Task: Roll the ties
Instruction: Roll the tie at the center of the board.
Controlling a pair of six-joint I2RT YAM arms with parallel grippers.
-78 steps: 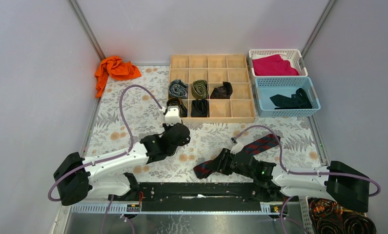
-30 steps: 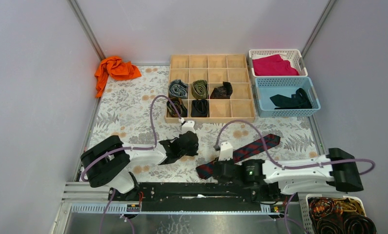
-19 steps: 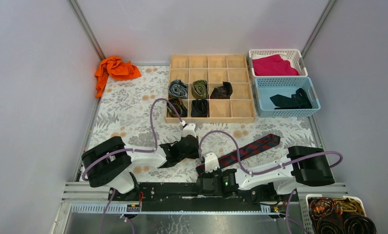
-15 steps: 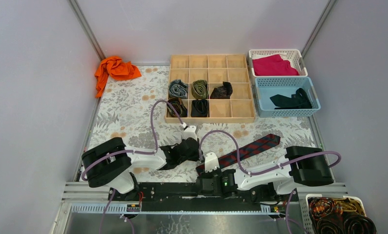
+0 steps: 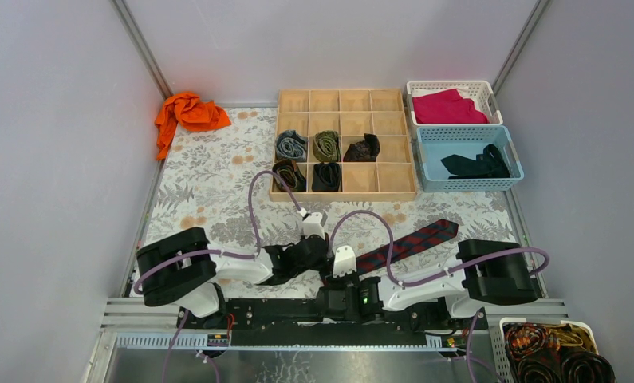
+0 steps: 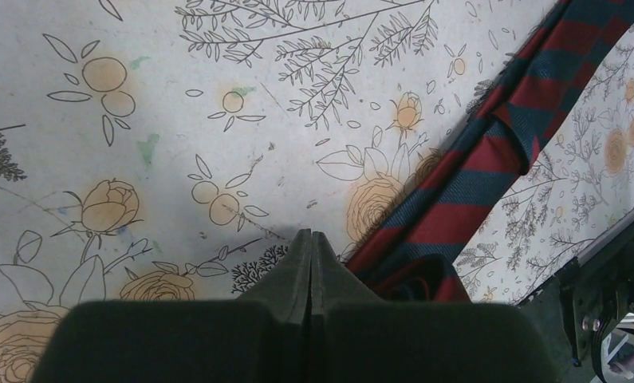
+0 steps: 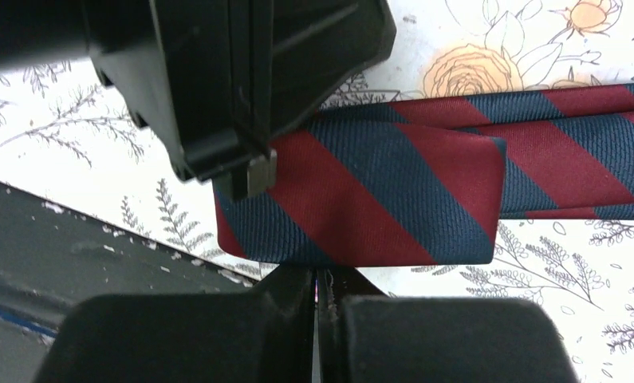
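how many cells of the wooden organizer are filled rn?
5: grey-blue coil, olive coil, dark coil in the second-nearest row; brown coil, black coil in the nearest row. No cell looks hidden.

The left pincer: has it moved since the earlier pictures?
Yes. The left pincer has drawn back from the wooden divider box toward the near edge, and rightward to the striped tie.

No writing, label, brand or number can be read in any view. The table cover (image 5: 210,175) shows only printed flowers and leaves.
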